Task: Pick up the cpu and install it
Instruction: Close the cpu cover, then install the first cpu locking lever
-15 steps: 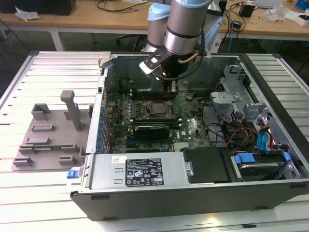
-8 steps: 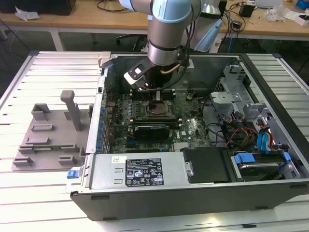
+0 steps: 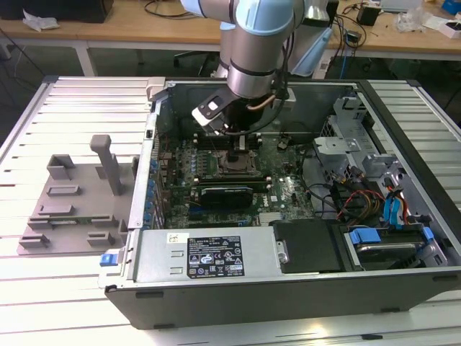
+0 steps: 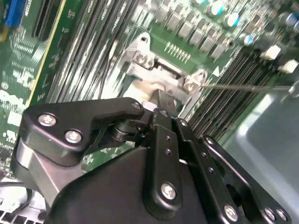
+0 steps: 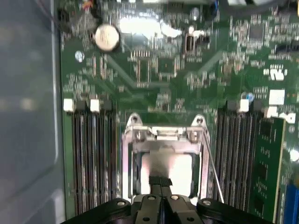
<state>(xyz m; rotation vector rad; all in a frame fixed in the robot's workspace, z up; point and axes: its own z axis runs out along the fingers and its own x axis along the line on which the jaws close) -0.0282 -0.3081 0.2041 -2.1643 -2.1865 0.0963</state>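
Observation:
The cpu, a flat silver-grey square, lies face up inside the metal socket frame on the green motherboard. My gripper is shut, its two black fingers pressed together with the tips at the cpu's near edge; whether they touch it I cannot tell. In the second wrist view the gripper points down at the socket frame, with a pale piece showing just beyond the tips. In the exterior view the arm reaches into the open computer case and the gripper hangs over the socket.
Memory slots flank the socket on both sides. A thin wire lever runs beside the frame. A black card sits near the socket. Drive cages and cables crowd the exterior view's right. A grey tray lies outside the case.

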